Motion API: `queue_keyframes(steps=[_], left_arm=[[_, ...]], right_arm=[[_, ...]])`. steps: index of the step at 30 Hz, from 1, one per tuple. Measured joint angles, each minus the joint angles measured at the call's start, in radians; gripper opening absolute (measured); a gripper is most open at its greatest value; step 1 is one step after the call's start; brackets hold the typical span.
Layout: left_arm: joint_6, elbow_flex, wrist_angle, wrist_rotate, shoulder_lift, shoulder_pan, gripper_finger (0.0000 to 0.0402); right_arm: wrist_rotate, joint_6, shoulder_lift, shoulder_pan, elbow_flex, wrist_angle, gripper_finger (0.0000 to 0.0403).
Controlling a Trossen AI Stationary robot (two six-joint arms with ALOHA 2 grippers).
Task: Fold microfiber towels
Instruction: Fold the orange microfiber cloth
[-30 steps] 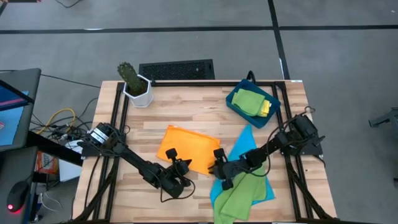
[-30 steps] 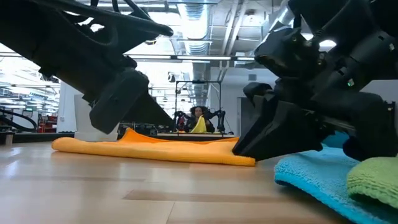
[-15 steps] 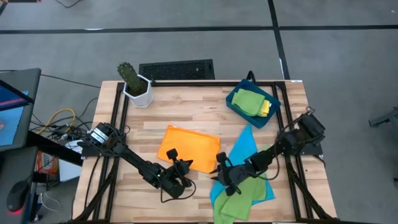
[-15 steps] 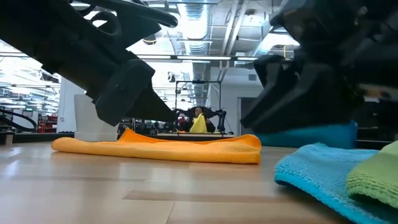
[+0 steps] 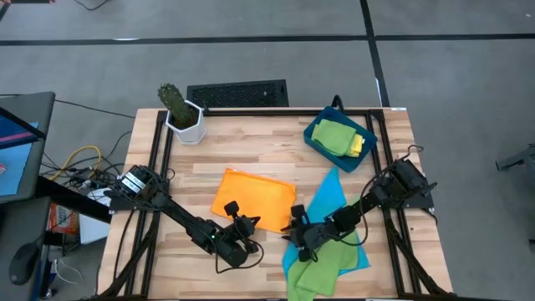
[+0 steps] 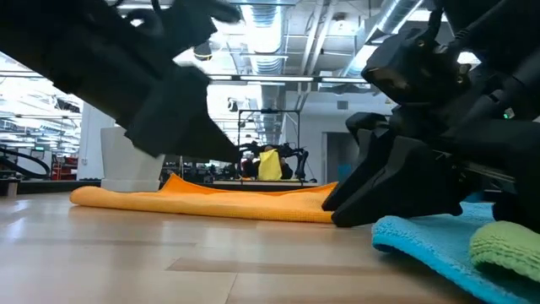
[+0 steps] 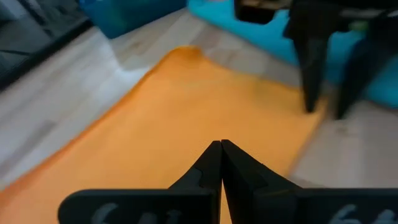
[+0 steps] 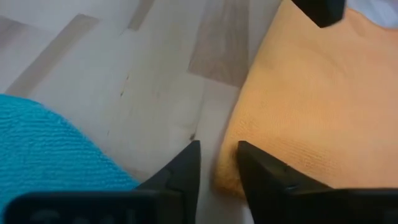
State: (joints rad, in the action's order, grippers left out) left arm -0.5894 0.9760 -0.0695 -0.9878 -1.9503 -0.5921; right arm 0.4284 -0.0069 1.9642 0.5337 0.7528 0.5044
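High view, looks about halfway: green and yellow towels [image 5: 338, 138] in the tray [image 5: 315, 130], orange towel [image 5: 251, 198] left of it between closed left gripper [image 5: 243, 224] and part-open, empty right gripper [image 5: 294, 227].

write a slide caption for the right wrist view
Right gripper, fingers apart, at the edge of the orange microfiber towel on the wooden table.

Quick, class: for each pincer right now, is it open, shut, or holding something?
Left pincer: shut, holding nothing, poised over the flat orange microfiber towel.
Right pincer: open, empty, its fingers at that towel's edge.
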Motion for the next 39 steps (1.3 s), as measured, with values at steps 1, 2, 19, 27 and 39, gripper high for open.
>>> queue_keyframes(steps=[1, 2, 19, 27, 39], left_arm=[[0.0, 0.0, -0.023, 0.011, 0.0, -0.005, 0.0], [0.0, 0.0, -0.05, 0.022, 0.0, -0.01, 0.0], [0.037, 0.044, -0.335, -0.005, -0.223, -0.053, 0.0], [0.052, 0.068, -0.234, -0.138, -0.181, -0.054, 0.0], [-0.067, 0.074, -0.232, -0.049, -0.243, -0.023, 0.0]], right_arm=[[0.005, -0.004, -0.002, 0.004, 0.0, -0.004, 0.0106], [0.008, -0.013, -0.003, 0.007, 0.0, -0.005, 0.0091], [0.018, -0.012, -0.002, 0.007, -0.002, -0.005, 0.0031], [0.017, -0.01, -0.002, 0.001, -0.003, -0.002, 0.0024], [0.023, -0.013, -0.002, 0.001, -0.002, -0.002, 0.002]])
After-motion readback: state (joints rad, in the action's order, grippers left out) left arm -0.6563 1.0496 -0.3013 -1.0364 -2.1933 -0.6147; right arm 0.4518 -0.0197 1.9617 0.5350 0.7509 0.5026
